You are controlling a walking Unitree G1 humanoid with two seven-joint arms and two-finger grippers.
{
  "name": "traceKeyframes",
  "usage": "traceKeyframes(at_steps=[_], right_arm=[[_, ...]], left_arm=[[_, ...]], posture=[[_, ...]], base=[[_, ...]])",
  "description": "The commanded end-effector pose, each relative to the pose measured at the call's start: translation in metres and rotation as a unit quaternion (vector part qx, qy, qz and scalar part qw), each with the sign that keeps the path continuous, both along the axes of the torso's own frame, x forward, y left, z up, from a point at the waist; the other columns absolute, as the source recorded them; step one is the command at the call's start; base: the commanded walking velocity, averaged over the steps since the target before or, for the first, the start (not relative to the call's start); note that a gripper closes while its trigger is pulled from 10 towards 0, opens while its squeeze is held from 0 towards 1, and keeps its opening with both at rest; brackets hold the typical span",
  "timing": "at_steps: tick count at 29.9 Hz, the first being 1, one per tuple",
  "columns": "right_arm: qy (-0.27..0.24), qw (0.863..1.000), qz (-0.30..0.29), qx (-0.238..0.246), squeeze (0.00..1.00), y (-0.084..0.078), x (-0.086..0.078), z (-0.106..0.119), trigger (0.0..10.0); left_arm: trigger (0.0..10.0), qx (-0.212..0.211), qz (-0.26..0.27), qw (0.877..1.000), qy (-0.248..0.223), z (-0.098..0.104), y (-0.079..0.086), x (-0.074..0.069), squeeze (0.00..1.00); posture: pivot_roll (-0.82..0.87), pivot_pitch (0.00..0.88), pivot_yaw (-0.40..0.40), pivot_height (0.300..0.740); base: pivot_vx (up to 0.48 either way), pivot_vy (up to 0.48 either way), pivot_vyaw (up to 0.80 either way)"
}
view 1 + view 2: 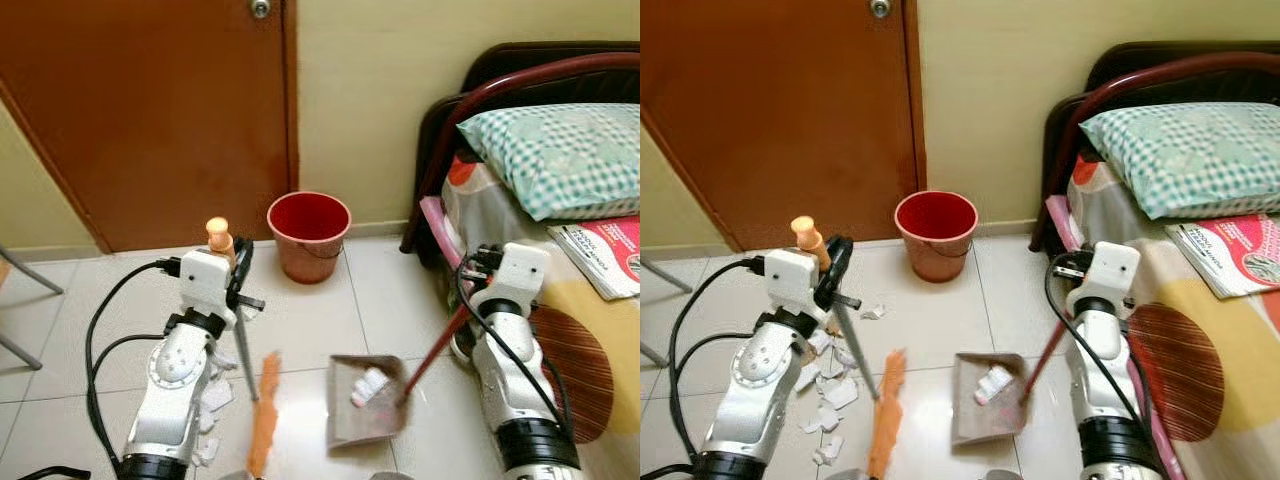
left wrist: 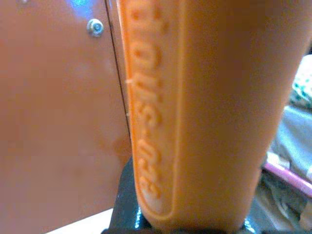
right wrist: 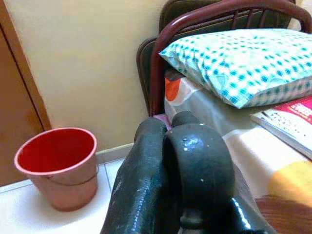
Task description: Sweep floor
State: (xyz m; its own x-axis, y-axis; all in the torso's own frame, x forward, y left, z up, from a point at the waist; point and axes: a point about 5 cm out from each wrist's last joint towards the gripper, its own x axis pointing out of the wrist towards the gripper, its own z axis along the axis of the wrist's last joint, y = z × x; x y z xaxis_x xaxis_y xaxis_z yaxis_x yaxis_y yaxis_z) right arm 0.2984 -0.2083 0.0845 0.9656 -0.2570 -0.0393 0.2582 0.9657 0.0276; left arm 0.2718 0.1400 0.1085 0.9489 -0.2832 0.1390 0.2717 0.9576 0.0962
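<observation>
Broom (image 1: 883, 415) in left end effector (image 1: 830, 270), dustpan (image 1: 985, 400) in right end effector (image 1: 1065, 270).

Broom handle (image 2: 195, 112) sits against the left wrist lens — raised lettering blurred, unreadable. Broom bristles (image 1: 262, 420) run past the frame's lower edge beside the dustpan (image 1: 365, 400). Small white item (image 1: 370, 385) inside the dustpan — too small to identify. Pillow (image 1: 555, 150) cut at the frame's edge.

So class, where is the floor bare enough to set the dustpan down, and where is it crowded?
Bare tiles lie between the red bucket and the dustpan, and along the door. It is crowded under the left hand, where paper scraps litter the tiles beside the broom.
</observation>
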Motion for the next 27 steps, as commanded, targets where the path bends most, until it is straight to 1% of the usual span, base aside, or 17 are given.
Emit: traceKeyframes(at_steps=[1, 10, 27], right_arm=[[-0.025, 1.0, 0.009, 0.003, 0.0, 0.0061, 0.0064, 0.0127, 10.0], [-0.028, 1.0, 0.012, -0.001, 0.0, 0.0063, 0.0082, 0.0151, 10.0], [-0.028, 1.0, 0.014, -0.004, 0.0, 0.0066, 0.0084, 0.0148, 10.0]], left_arm=[[10.0, 0.0, 0.001, 1.0, -0.014, 0.0052, 0.0019, 0.0009, 0.0], [10.0, -0.005, -0.002, 1.0, -0.012, 0.0041, -0.0008, 0.0002, 0.0], [10.0, -0.006, 0.003, 1.0, -0.012, 0.0054, 0.0024, 0.0019, 0.0]], posture=[[-0.05, 0.0, -0.011, 0.74], [-0.06, 0.0, -0.011, 0.74], [-0.06, 0.0, -0.006, 0.74]], base=[[0.394, 0.0, 0.0], [0.391, 0.0, 0.0], [0.385, 0.0, 0.0]])
